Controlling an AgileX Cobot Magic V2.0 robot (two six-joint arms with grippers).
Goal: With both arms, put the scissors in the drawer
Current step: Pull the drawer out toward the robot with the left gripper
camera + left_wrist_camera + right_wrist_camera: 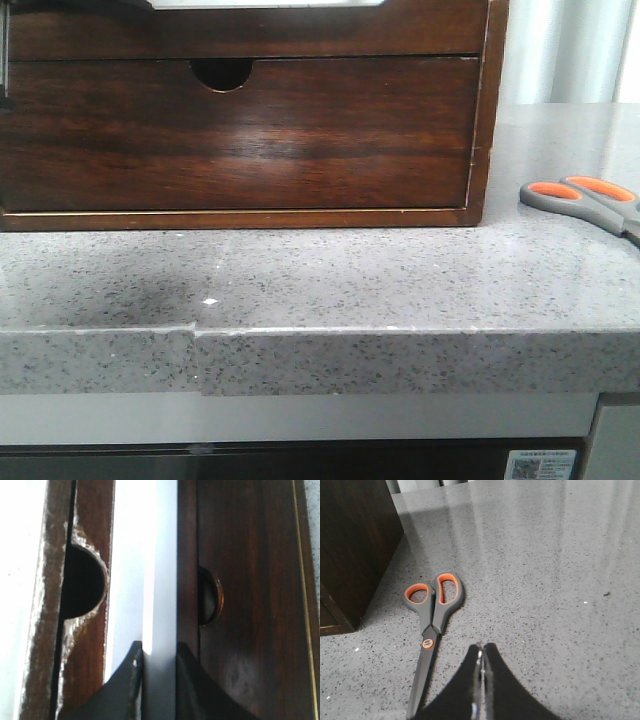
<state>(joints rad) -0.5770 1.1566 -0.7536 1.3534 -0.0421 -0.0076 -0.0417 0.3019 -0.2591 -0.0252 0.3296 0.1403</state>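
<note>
The scissors [585, 200] lie flat on the counter to the right of the wooden cabinet, with grey handles, orange-lined loops and closed blades. They also show in the right wrist view [434, 615]. My right gripper [482, 647] is shut and empty, just above the counter beside the blades. The drawer [100, 35] is the upper dark wood front, its wide white handle at the top edge of the front view. My left gripper [159, 652] is shut on the drawer's white handle, one finger on each side. Part of my left gripper shows at the top left of the front view.
Below the drawer is a second drawer front [240, 140] with a small half-round notch [222, 72], also in the left wrist view [210, 602]. The cabinet's right wall [355, 545] stands close to the scissors. The speckled grey counter [320, 280] ends in a front edge.
</note>
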